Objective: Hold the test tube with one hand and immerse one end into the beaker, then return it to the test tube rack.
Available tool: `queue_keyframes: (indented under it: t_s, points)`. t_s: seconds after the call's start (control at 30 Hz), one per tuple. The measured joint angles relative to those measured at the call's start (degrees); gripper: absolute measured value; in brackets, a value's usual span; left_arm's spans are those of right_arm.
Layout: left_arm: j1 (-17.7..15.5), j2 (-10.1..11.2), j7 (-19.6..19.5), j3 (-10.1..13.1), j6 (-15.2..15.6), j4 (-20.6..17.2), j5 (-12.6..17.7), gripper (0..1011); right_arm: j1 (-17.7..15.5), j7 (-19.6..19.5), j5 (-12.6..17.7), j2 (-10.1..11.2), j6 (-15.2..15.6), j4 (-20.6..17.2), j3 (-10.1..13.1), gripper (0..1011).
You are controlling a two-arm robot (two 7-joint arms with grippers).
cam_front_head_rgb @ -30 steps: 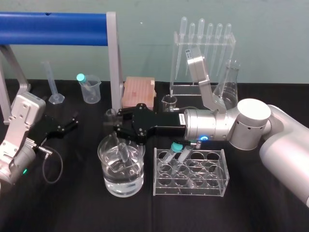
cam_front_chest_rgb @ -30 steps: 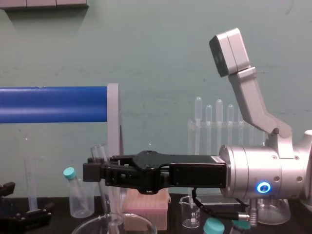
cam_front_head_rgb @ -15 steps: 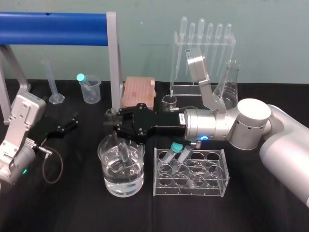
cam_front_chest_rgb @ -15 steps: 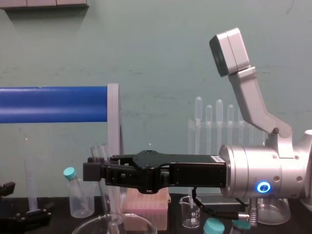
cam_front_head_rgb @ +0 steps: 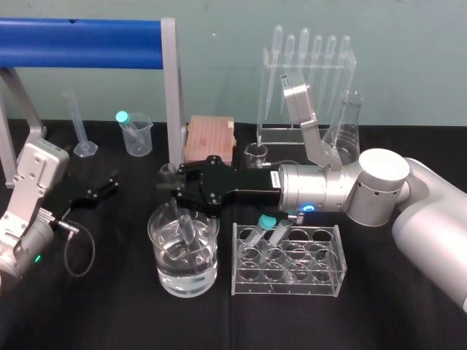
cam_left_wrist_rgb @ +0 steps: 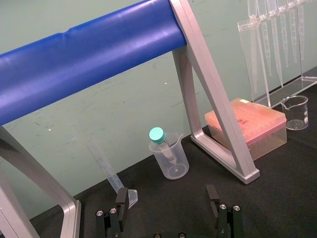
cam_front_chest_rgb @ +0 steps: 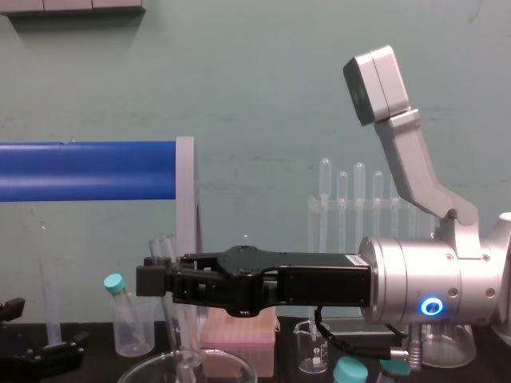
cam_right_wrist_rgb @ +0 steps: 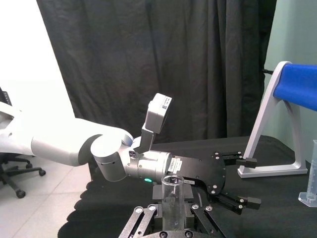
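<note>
**A:** Black cloth covers the table in your head view. What is your right gripper doing?

**B:** Your right gripper (cam_front_head_rgb: 172, 191) reaches in level from the right, above the beaker (cam_front_head_rgb: 162, 271). Its fingers pinch the test tube (cam_front_head_rgb: 184, 222) near the tube's open top. The tube leans a little, and its lower end sits inside the beaker, below the rim. You cannot tell whether it touches the clear liquid. The test tube rack (cam_front_head_rgb: 286, 286) stands just beside the beaker on its right, with two teal-capped tubes (cam_front_head_rgb: 267, 224) leaning in it.

**A:** And your left?

**B:** Your left gripper (cam_front_head_rgb: 102, 188) sits low at the table's left side, well apart from the beaker, with its fingers spread.

**A:** What about the left wrist view?

**B:** You see the left gripper (cam_left_wrist_rgb: 167, 201) with its fingers wide apart and nothing between them. Beyond it stand a plastic cup (cam_left_wrist_rgb: 171, 161), the blue bar (cam_left_wrist_rgb: 89, 54) and a pink box (cam_left_wrist_rgb: 252, 124).

**A:** And the right wrist view?

**B:** The test tube (cam_right_wrist_rgb: 171, 198) stands clamped in your right gripper (cam_right_wrist_rgb: 171, 213), against a black curtain (cam_right_wrist_rgb: 148, 59).

**A:** And the chest view?

**B:** From the side, your right gripper (cam_front_chest_rgb: 156, 281) grips the test tube (cam_front_chest_rgb: 185, 335) up high, and the tube slants down past the beaker (cam_front_chest_rgb: 144, 369) rim
</note>
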Motion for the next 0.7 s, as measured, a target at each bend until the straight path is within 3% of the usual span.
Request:
queue_keyframes:
  t_s: [0.7]
  points:
    - [0.00, 0.00, 0.00, 0.00, 0.00, 0.00, 0.00, 1000, 0.00, 0.00, 0.00, 0.00, -0.02, 0.00, 0.00, 228]
